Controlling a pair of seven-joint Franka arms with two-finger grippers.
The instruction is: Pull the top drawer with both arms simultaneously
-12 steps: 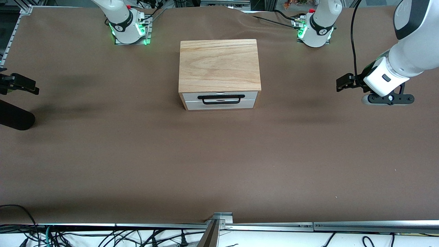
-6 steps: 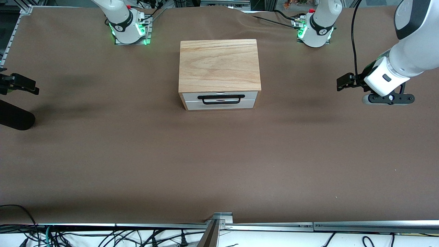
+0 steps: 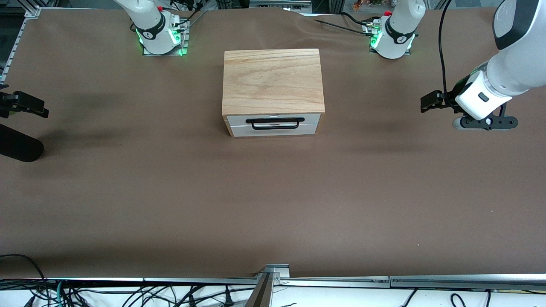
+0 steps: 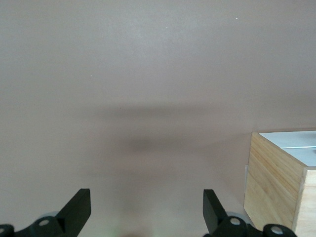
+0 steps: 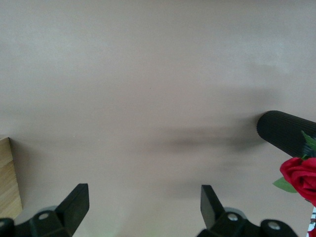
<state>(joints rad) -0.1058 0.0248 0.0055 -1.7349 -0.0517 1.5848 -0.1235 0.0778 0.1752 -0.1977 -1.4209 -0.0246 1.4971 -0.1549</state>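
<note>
The top drawer (image 3: 274, 119) is shut in the wooden cabinet (image 3: 272, 79) at the table's middle; its white front carries a wide black bar handle (image 3: 275, 123). My left gripper (image 3: 426, 103) hangs open and empty above the table toward the left arm's end, well away from the cabinet. In the left wrist view its fingers (image 4: 77, 209) stand wide apart, with a cabinet corner (image 4: 273, 183) at the edge. My right gripper (image 3: 39, 108) hangs open and empty toward the right arm's end. In the right wrist view its fingers (image 5: 75, 203) are apart, with the cabinet's edge (image 5: 7, 177) just showing.
A plain white panel (image 3: 274, 129) sits under the top drawer. A black ribbed cylinder (image 3: 17, 147) lies below my right gripper at the table's edge; it also shows in the right wrist view (image 5: 284, 132) beside a red rose (image 5: 298, 174). Brown cloth (image 3: 273, 204) covers the table.
My left gripper has drifted slightly away from the cabinet, toward the left arm's end. The right arm and the drawer have not moved.
</note>
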